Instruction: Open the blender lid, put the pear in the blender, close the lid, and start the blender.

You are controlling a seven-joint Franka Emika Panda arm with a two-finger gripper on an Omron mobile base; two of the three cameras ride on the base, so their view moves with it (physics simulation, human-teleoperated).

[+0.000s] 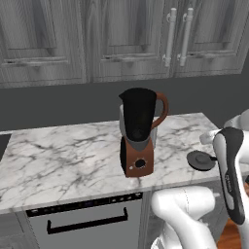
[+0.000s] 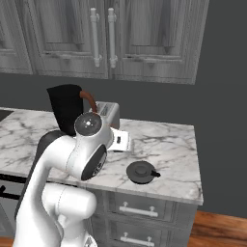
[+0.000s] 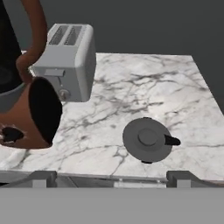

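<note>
Looking at the left base view first: the blender [image 1: 139, 132] stands on the marble worktop [image 1: 58, 160] with its jar open at the top, and the blender lid [image 1: 201, 160] lies flat on the worktop off to the side, close by the robot's hand end, so I'd say the lid-off step is done. In the right base view, the lid [image 2: 141, 172] sits near the worktop's front edge, apart from the blender [image 2: 67, 113], with a toaster [image 2: 107, 114] behind. From the hand view, the jaws [image 3: 111, 178] are spread wide with nothing between them, the lid [image 3: 147, 140] just ahead of them and the blender base [image 3: 30, 116] off to their left. Can't spot the pear anywhere, so it's most likely in the jar already, and only closing up and starting look left to do.
</note>
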